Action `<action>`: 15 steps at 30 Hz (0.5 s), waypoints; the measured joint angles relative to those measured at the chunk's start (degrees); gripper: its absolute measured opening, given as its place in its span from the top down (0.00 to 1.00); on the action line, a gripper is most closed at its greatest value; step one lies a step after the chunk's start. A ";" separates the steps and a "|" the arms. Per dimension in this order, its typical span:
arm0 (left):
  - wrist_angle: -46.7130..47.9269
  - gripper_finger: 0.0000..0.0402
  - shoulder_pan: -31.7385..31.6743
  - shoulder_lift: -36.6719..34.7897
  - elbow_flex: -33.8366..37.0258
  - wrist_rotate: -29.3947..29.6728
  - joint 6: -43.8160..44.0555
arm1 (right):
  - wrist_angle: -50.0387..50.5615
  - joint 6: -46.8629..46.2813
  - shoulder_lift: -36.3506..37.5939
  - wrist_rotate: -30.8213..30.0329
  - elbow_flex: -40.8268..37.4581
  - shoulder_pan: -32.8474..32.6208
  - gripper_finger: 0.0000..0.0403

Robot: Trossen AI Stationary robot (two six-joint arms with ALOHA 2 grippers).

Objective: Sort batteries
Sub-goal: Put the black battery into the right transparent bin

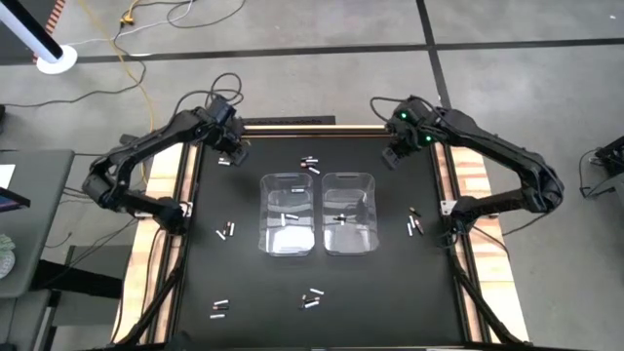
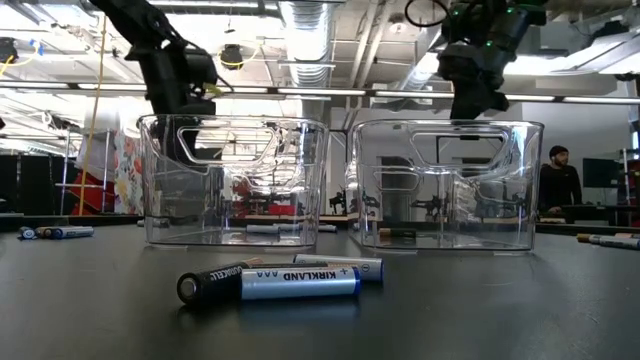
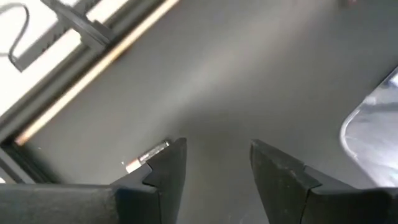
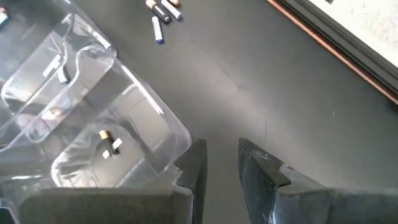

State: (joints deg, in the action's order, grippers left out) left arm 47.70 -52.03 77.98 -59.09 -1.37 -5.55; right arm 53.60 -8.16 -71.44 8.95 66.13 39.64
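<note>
You are looking at a black desk (image 1: 390,292) carrying two clear bins side by side at its centre: the left bin (image 1: 288,213) and the right bin (image 1: 348,213).

Batteries are lying scattered in small groups around both bins. One group (image 1: 310,163) is lying just behind the bins, with long axes running roughly left to right. A group (image 1: 225,231) is lying left of the left bin. Another group (image 1: 413,223) is lying right of the right bin, pointing roughly front to back. One group (image 1: 312,297) is lying in front of the bins; in the low view its batteries (image 2: 290,281) are lying flat, long axes running across the picture. Another group (image 1: 218,309) is lying near the front left corner. Each bin is holding batteries lying flat on its floor.

The left end effector (image 1: 232,151) is hanging over the rear left part of the desk. Its fingers (image 3: 168,171) are standing apart and gripping nothing; a single battery (image 3: 146,157) is lying on the desk just beside one finger.

The right end effector (image 1: 395,153) is hanging over the rear right part of the desk, beside the right bin's rear corner. Its fingers (image 4: 261,171) are standing slightly apart with nothing between them.
</note>
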 joint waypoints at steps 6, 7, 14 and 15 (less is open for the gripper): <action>1.81 0.57 0.00 2.15 -1.53 0.57 -6.34 | -0.24 0.01 -0.04 0.00 0.00 0.26 0.73; 2.50 0.57 0.00 2.51 -2.33 1.33 -8.22 | -0.28 0.02 -0.04 0.00 0.00 0.24 0.73; 13.30 0.58 -1.05 9.96 -10.49 7.47 -18.31 | -0.65 0.00 -0.04 0.00 0.00 0.26 0.73; 14.80 0.58 -1.30 11.64 -11.92 8.22 -19.05 | -0.65 -0.01 -0.04 0.00 0.00 0.26 0.73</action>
State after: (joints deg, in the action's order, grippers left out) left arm 62.50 -53.33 89.61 -71.01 6.85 -24.60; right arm 52.95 -8.17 -71.48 8.95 66.13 39.90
